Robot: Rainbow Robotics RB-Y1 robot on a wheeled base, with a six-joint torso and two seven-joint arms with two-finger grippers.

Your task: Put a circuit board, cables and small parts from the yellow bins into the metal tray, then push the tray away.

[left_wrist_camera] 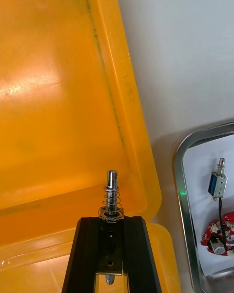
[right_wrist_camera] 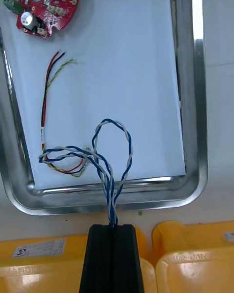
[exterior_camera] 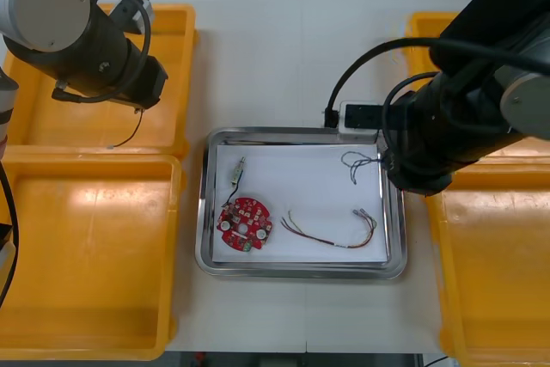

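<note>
Tray (exterior_camera: pixel 301 271) sits mid-frame on the table (exterior_camera: pixel 284 40), with two bins down each side: upper-left bin (exterior_camera: pixel 180 58), lower-left bin (exterior_camera: pixel 86 247), upper-right bin (exterior_camera: pixel 418 40), lower-right bin (exterior_camera: pixel 490 298). In the tray I've got the circuit board (exterior_camera: pixel 245 223) at lower left, a small metal part (exterior_camera: pixel 238 169) just above it, and a loose cable (exterior_camera: pixel 335 234) to the board's right. The twisted cable (exterior_camera: pixel 357 161) lies at upper right and runs over the rim into my right gripper (right_wrist_camera: pixel 113 226), beside the tray's right edge. My left gripper (left_wrist_camera: pixel 111 219) hangs over the upper-left bin, with a second small metal part (left_wrist_camera: pixel 111 195) pinched in it.
</note>
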